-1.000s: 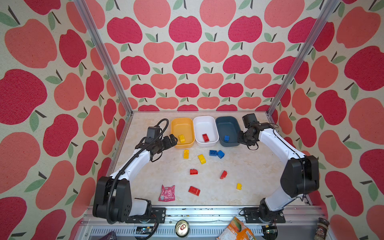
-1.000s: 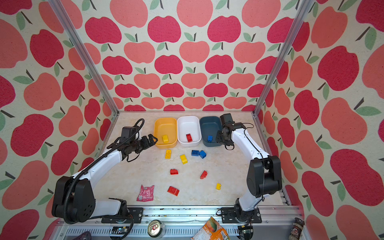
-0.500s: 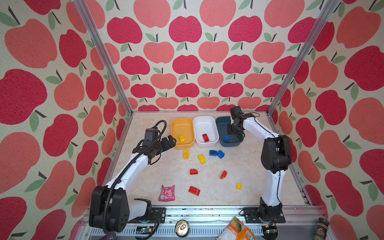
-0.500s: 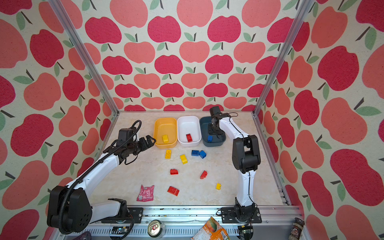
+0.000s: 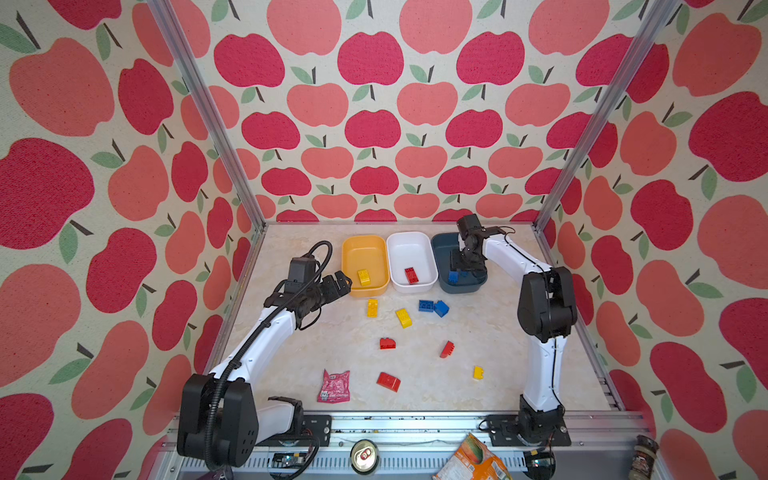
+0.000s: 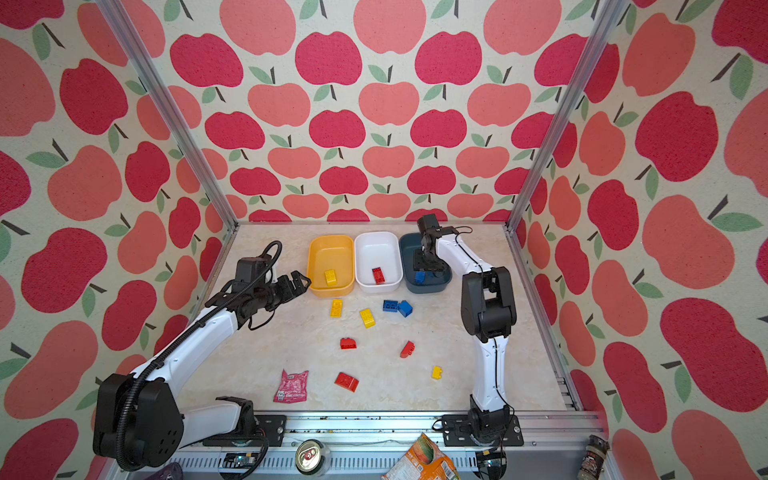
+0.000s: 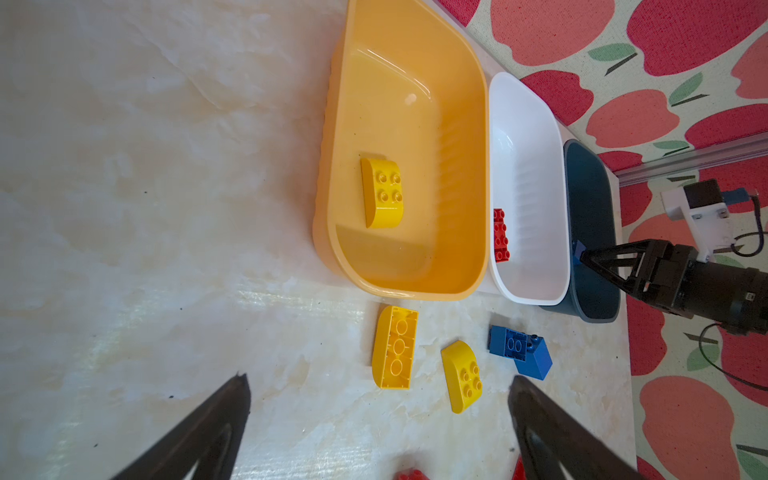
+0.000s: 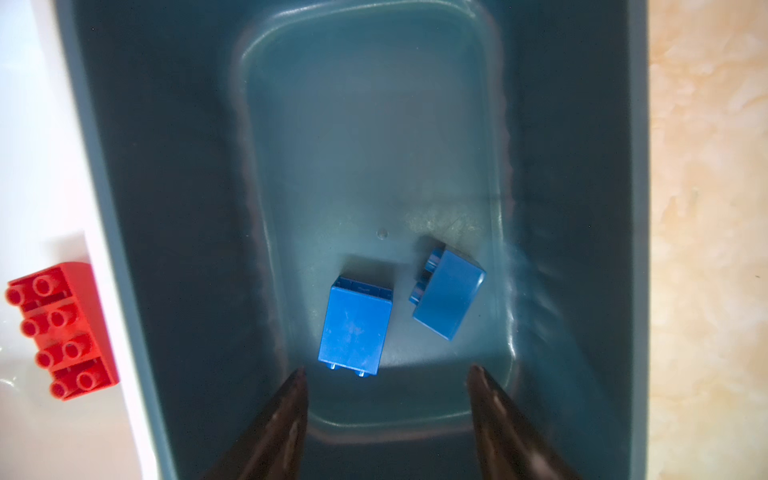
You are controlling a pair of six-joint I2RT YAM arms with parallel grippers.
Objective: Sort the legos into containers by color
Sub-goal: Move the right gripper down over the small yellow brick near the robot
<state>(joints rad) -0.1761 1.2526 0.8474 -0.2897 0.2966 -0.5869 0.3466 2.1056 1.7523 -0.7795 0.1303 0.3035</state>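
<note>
Right gripper (image 8: pixel 386 369) hangs down inside the dark blue-grey tub (image 8: pixel 166 208), jaws parted with nothing between them. Two blue bricks (image 8: pixel 355 324) lie on the tub floor just past its tips, near each other. Left gripper (image 5: pixel 340 284) sits at the front left corner of the yellow-orange tub (image 5: pixel 363 249), spread wide and empty. In its wrist camera the fingers (image 7: pixel 220 415) frame a patch of bare surface (image 7: pixel 124 208) with loose bricks ahead. From where I stand the three tubs run in a row at the back, side by side: yellow-orange, then the white tub (image 5: pixel 411 245), then the dark one. One yellow brick (image 5: pixel 364 276) rests in the yellow-orange tub and one red brick (image 5: pixel 411 275) in the white tub. Out on the surface a yellow pair (image 5: pixel 372 308) lies in front of the yellow-orange tub. A blue pair (image 5: pixel 426 306), touching each other, lies in front of the white and dark tubs. Three loose red pieces (image 5: pixel 387 343) lie farther forward, and a small yellow piece (image 5: pixel 478 372) sits toward the right arm's base. A crinkled pink packet (image 5: pixel 334 386) lies near the front edge.
</note>
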